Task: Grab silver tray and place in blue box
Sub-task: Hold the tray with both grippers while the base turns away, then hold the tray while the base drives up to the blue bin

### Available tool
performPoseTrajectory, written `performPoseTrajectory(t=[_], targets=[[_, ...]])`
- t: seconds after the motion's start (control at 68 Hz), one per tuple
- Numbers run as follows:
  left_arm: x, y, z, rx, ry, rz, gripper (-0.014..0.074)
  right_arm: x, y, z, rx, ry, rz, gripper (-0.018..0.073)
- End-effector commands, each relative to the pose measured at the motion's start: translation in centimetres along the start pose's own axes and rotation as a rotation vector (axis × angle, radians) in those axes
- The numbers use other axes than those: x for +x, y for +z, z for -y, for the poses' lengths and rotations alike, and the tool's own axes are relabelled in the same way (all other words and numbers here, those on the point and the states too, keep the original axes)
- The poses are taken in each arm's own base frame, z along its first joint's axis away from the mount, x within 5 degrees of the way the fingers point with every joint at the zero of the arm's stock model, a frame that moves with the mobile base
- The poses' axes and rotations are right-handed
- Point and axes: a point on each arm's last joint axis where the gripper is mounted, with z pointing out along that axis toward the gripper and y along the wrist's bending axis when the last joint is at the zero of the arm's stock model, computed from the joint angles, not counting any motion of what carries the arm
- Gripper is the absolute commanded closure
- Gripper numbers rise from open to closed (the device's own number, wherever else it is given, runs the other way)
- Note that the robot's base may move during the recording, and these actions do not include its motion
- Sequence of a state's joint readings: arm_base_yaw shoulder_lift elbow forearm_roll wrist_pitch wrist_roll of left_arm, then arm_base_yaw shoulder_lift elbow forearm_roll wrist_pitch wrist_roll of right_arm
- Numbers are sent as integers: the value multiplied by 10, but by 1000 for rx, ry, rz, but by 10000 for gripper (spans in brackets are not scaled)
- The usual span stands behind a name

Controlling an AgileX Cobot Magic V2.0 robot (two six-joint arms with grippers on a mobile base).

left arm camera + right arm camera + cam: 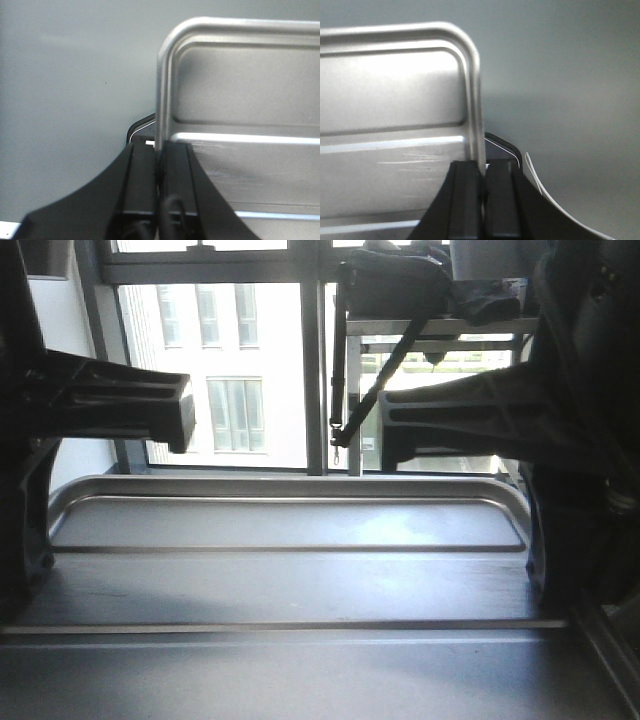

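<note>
Silver tray (300,580) fills lower frame, centre. L gripper (160,152) + R gripper (482,169) both clamped on its side rims. Move both synced, tray level, no twist; blue box not in view.

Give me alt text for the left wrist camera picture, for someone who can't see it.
The black left gripper is shut on the side rim of the silver tray, just below a rounded corner. The tray fills the right half, showing its raised rim and two bright straight ridges; a plain grey surface fills the left.
</note>
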State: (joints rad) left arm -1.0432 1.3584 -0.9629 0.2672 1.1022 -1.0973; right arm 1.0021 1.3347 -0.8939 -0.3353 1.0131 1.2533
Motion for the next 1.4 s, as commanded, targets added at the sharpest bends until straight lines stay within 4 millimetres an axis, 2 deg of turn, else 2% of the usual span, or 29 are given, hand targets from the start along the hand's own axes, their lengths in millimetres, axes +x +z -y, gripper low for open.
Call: performPoseTrajectory(t=[0.0,1.382], targets=[[-2,-16,2,64,-5,36,688,-11,-14,-2,-69,5,77,500],[-2,-16,2,62,-5,35,688,-11,-14,-2,-68,5,77,500]])
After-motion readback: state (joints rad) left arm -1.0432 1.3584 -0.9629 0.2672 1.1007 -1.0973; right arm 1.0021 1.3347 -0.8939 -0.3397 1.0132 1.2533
